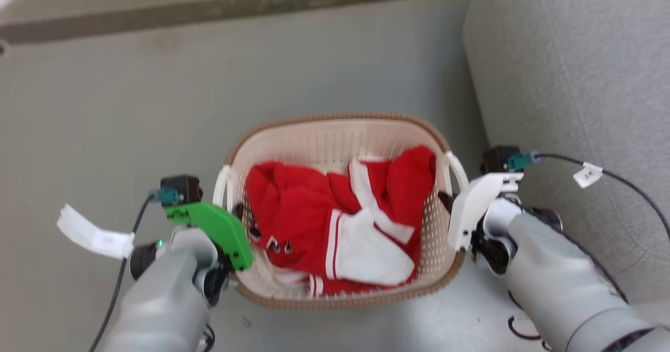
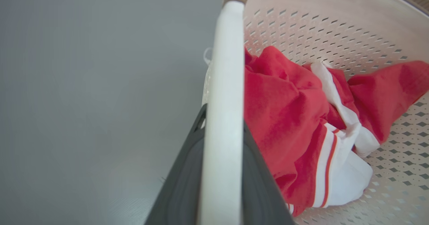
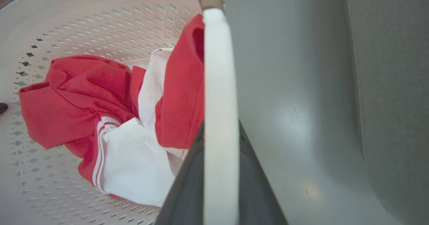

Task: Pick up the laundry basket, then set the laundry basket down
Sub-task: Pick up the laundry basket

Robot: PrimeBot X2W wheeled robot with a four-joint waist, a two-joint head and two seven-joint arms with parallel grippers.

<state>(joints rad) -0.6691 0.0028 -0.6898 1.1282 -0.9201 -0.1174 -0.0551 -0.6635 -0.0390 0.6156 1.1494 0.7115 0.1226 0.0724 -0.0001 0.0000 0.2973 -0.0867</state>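
The laundry basket (image 1: 335,132) is seen over the grey floor (image 1: 131,121), towards the floor's right edge, where a grey upholstered piece of furniture (image 1: 576,79) rises just beside it. The dark strip (image 1: 235,9) along the floor's far edge is well apart from it. Whether the basket is resting on the floor or is raised off it cannot be told. A crumpled red and white garment (image 1: 314,210) is held inside, spread over the perforated bottom and up against the right wall.

The left gripper (image 2: 223,118) is placed at the left handle (image 2: 224,67). In the left wrist view the white loop is seen running straight up between the two dark fingers (image 2: 181,184), which are closed against it on either side with no gap visible, so the handle is gripped. The right gripper (image 3: 220,126) is set likewise at the right handle (image 3: 216,67): its fingers (image 3: 189,191) are drawn in on both sides of the white loop, which is clasped between them. In the head view the two arms are seen reaching in from the lower corners, the left bearing a green cover (image 1: 214,226) and the right a white cover (image 1: 471,205), with the basket between them.
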